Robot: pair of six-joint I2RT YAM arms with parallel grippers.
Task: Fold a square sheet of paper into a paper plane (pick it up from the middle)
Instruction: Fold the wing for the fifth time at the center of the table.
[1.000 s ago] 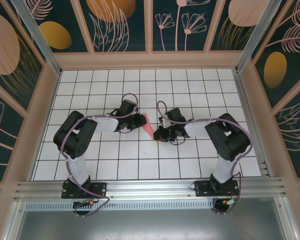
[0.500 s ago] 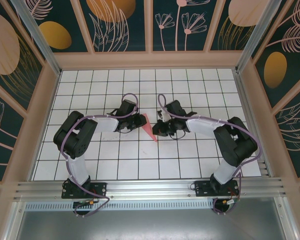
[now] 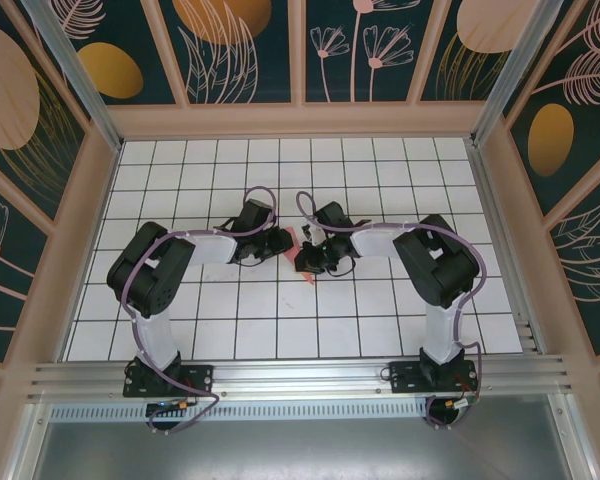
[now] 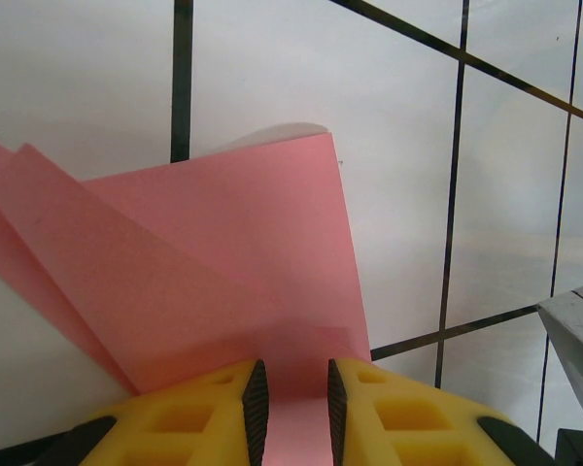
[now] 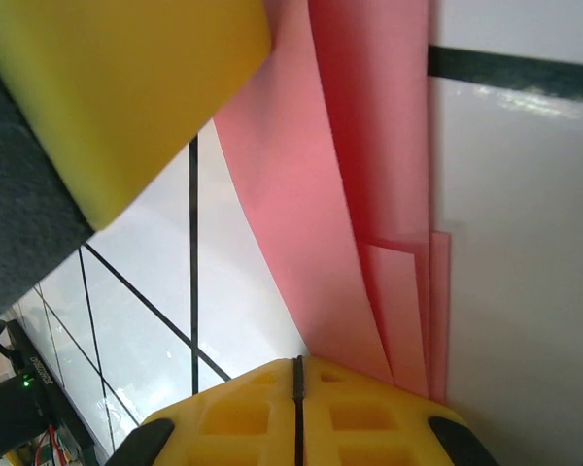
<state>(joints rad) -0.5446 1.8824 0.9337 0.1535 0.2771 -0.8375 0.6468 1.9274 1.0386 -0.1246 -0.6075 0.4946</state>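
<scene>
Paper: the pink folded paper plane (image 4: 223,272) is lying on the white gridded table (image 3: 380,180), between both grippers.
Left gripper (image 4: 291,393): its yellow fingers are sitting slightly apart with pink paper showing in the gap; I cannot tell whether they are gripping it.
Right gripper (image 5: 296,388): its fingers are pressing fully together, and the paper's layers are meeting one finger.

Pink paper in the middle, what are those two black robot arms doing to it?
They are folding it into a plane. The left pincer has the folded pink paper between its fingers, layers fanning out. The right pincer is shut, its tips right up against the paper's folded edges on the tiled table.
</scene>
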